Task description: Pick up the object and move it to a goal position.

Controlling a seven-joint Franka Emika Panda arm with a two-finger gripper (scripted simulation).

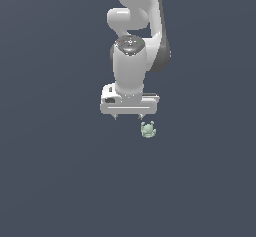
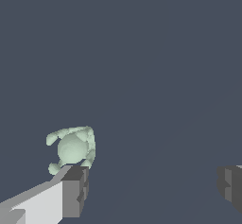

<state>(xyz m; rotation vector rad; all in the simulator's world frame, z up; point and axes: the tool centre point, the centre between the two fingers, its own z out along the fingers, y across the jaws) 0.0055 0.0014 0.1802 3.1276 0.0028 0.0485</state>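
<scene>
In the exterior view, the hand (image 1: 129, 117) is seen pointing down from the arm (image 1: 132, 41), and the object (image 1: 148, 129) is placed just beside its fingertip towards the exterior view's right. In both views the fingers (image 2: 74, 190) are shown spread wide apart, nothing being held between them, with the object (image 2: 73, 147) lying outside one fingertip rather than in the gap.

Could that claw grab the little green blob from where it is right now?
Probably not quite yet. The gripper is open, but the green object sits off to one side, beside one finger rather than between the two. Nothing blocks it; a small sideways shift should line it up.
</scene>
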